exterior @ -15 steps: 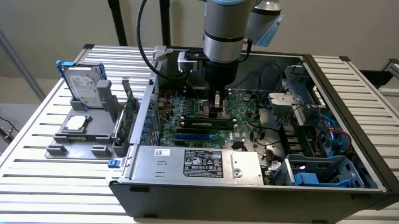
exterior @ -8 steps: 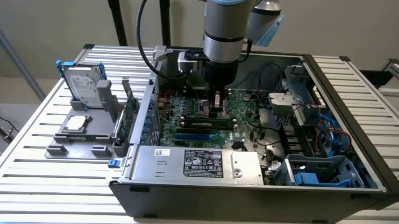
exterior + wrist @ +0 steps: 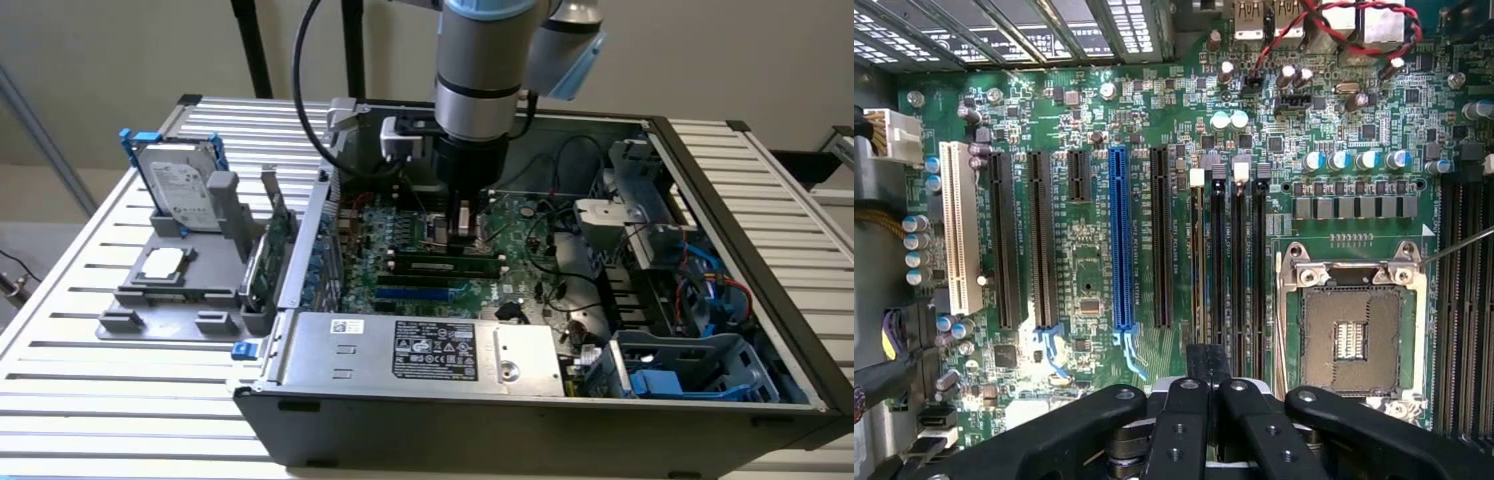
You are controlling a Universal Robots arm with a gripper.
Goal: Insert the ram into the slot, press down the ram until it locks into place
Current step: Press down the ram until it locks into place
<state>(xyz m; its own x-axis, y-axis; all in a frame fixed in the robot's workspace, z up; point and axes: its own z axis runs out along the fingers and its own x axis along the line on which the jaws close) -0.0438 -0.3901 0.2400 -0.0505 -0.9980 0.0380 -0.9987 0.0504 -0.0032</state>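
While the open computer case (image 3: 534, 400) sits on the slatted table (image 3: 80, 330), the arm (image 3: 483, 60) reaches down into it over the green motherboard (image 3: 441, 255). On the exterior view's left, a grey fixture (image 3: 167, 285) beside the case holds a hard drive (image 3: 184, 190).

As for progress, the ram (image 3: 445, 264) lies along the slot (image 3: 461, 268) in the middle of the board, a little nearer than the gripper. It looks already placed in the slot, but I cannot tell from here whether it is pressed fully down or whether the end clips have locked, so I judge the pressing step as maybe not finished.

In the wrist view, the gripper (image 3: 1204, 375) is over the group of parallel black memory slots, between the blue slot (image 3: 1119, 240) and the square CPU socket (image 3: 1351, 335). Its fingers (image 3: 1184, 420) stand close together, almost closed, with a thin dark edge between the tips. It is probably the top edge of the ram, though I cannot confirm a real grip.
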